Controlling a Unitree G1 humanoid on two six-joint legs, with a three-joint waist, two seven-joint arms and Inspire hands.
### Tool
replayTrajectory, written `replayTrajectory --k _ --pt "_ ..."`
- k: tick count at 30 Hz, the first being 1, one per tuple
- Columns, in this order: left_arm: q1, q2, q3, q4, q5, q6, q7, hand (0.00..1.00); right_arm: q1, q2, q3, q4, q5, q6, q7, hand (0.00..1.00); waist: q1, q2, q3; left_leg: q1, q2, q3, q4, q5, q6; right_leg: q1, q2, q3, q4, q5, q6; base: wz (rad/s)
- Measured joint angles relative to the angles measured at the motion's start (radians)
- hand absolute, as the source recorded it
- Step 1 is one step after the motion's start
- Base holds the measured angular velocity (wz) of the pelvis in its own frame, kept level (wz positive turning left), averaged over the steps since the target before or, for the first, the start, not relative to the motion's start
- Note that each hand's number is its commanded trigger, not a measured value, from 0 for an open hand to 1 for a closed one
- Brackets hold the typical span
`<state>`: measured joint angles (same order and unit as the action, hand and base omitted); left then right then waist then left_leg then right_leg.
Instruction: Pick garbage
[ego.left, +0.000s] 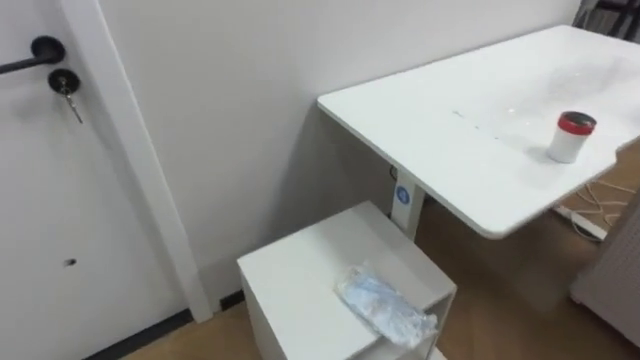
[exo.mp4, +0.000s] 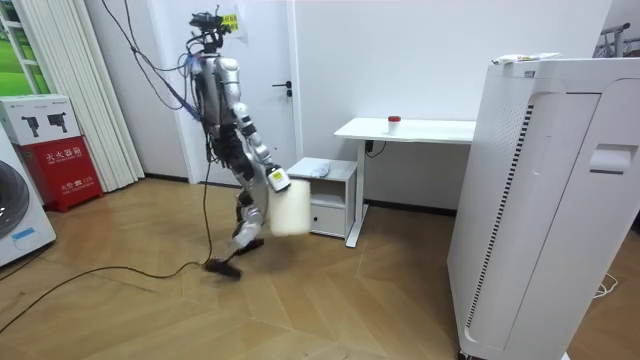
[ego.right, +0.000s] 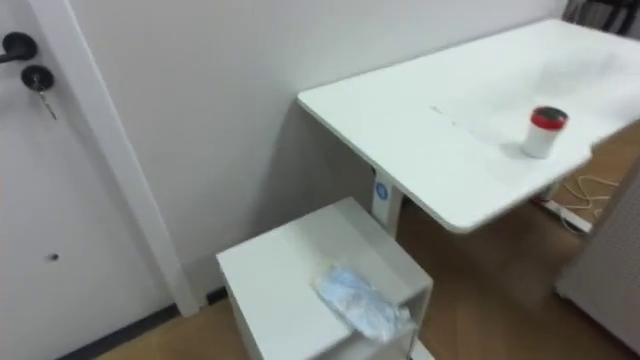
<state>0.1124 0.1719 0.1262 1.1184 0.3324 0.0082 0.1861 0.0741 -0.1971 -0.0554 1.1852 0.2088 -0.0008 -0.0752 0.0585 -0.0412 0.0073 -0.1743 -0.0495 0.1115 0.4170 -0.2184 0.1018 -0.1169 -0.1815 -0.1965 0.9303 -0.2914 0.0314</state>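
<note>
White wall, wood floor (exo.mp4: 150, 310). Eye views, left to right: door (ego.left: 40, 200) at 9 o'clock, with one black handle (ego.left: 45, 48) and one key (ego.left: 66, 85) at 10 o'clock. One low white cabinet (ego.left: 300, 280) at 6 o'clock, with one crumpled bluish wrapper (ego.left: 385, 305) lying untouched on its top, toward the 4 o'clock corner. One white desk (ego.left: 450, 150) at 2 o'clock, just beside the cabinet, carrying one red-lidded cup (ego.left: 572, 137) at 3 o'clock. Loose cables (ego.left: 585, 222) on the floor beneath. Room view adds one red box (exo.mp4: 62, 160) at 9 o'clock. The robot stands just left of the cabinet, right hand (exo.mp4: 272, 178) low, closed on a white bin (exo.mp4: 290, 212). Tall white appliance (exo.mp4: 540, 200) at 3 o'clock hides the desk's right end.
</note>
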Motion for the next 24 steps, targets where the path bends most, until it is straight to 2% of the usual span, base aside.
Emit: replayTrajectory --k 1,2,3,4,5,6,7,11,12,15,19,21,24 --pt "-0.018 0.004 -0.024 -0.007 -0.018 -0.009 0.009 0.0 -0.006 0.005 0.007 -0.005 0.015 -0.013 0.001 1.0 -0.003 0.005 0.0004 0.022 0.013 -0.022 -0.025 0.003 -0.007 -0.049 0.03 -0.003 -0.1 -0.023 -0.004 0.47" --pt "-0.025 0.004 -0.049 -0.032 -0.05 -0.017 0.016 0.0 -0.008 0.01 0.023 -0.006 0.022 -0.026 0.0 1.0 -0.007 0.007 0.0025 0.048 0.019 -0.042 -0.053 0.005 -0.013 -0.067 0.05 -0.003 -0.259 -0.023 -0.004 0.54" --pt "-0.025 0.003 -0.06 -0.043 -0.062 -0.024 0.022 0.0 -0.008 0.012 0.033 -0.005 0.023 -0.031 -0.001 1.0 -0.013 0.005 0.0027 0.061 0.02 -0.044 -0.066 0.005 -0.015 -0.065 0.055 0.0 -0.349 -0.011 -0.005 0.67" --pt "-0.024 -0.003 -0.063 -0.069 -0.065 -0.036 0.029 0.0 -0.008 0.013 0.035 -0.005 0.023 -0.039 0.001 1.0 -0.028 -0.001 0.0006 0.083 0.019 -0.036 -0.083 -0.002 -0.025 -0.059 0.061 0.005 -0.522 0.063 -0.001 0.59" --pt "-0.027 -0.006 -0.063 -0.079 -0.064 -0.04 0.033 0.0 -0.007 0.014 0.035 -0.003 0.023 -0.046 0.0 1.0 -0.032 -0.002 -0.0004 0.091 0.021 -0.032 -0.084 -0.006 -0.03 -0.059 0.062 0.007 -0.546 0.14 -0.004 0.56" --pt "-0.028 -0.016 -0.066 -0.101 -0.06 -0.046 0.046 0.0 -0.005 0.015 0.036 0.012 0.021 -0.059 0.001 1.0 -0.031 0.002 -0.0172 0.113 0.034 -0.03 -0.101 -0.008 -0.041 -0.04 0.079 0.005 -0.588 0.147 -0.011 0.19" --pt "-0.029 -0.018 -0.066 -0.128 -0.06 -0.056 0.064 0.0 -0.022 0.016 0.045 0.02 0.015 -0.065 0.007 1.0 -0.024 0.008 -0.0153 0.125 0.04 -0.03 -0.12 -0.008 -0.052 -0.02 0.098 0.003 -0.615 0.154 -0.021 0.0" --pt "-0.037 -0.018 -0.066 -0.185 -0.058 -0.091 0.111 0.0 -0.025 0.017 0.103 0.011 -0.018 -0.098 0.044 1.0 -0.029 0.016 -0.0106 0.152 0.062 -0.029 -0.171 0.002 -0.068 0.014 0.127 0.015 -0.674 0.161 -0.032 -0.15" --pt "-0.037 -0.018 -0.066 -0.195 -0.058 -0.096 0.116 0.0 -0.025 0.017 0.103 0.011 -0.017 -0.099 0.044 1.0 -0.029 0.017 -0.0105 0.154 0.064 -0.029 -0.175 0.002 -0.068 0.014 0.13 0.018 -0.677 0.161 -0.032 -0.13" --pt "-0.044 -0.019 -0.068 -0.264 -0.055 -0.105 0.139 0.0 -0.028 0.008 0.105 0.017 -0.018 -0.099 0.045 1.0 -0.039 0.015 -0.0013 0.161 0.072 -0.031 -0.186 0.002 -0.068 0.012 0.134 0.015 -0.68 0.161 -0.032 -0.07" --pt "-0.101 -0.014 -0.07 -0.279 -0.055 -0.149 0.192 0.0 -0.038 0.006 0.102 0.034 -0.017 -0.123 0.05 1.0 -0.062 0.013 0.0118 0.157 0.069 -0.025 -0.204 -0.001 -0.074 0.009 0.139 0.011 -0.697 0.161 -0.031 0.0" --pt "-0.12 -0.014 -0.071 -0.286 -0.055 -0.168 0.213 0.0 -0.04 0.007 0.102 0.043 -0.016 -0.133 0.055 1.0 -0.068 0.013 0.0103 0.141 0.069 -0.019 -0.209 -0.002 -0.074 -0.012 0.137 0.011 -0.694 0.163 -0.029 -0.03" --pt "-0.125 -0.015 -0.075 -0.351 -0.043 -0.171 0.263 0.0 -0.064 0.006 0.104 0.061 -0.016 -0.143 0.057 1.0 -0.08 0.017 0.0071 0.098 0.07 -0.003 -0.204 -0.001 -0.072 -0.063 0.138 0.019 -0.689 0.175 -0.031 -0.17"
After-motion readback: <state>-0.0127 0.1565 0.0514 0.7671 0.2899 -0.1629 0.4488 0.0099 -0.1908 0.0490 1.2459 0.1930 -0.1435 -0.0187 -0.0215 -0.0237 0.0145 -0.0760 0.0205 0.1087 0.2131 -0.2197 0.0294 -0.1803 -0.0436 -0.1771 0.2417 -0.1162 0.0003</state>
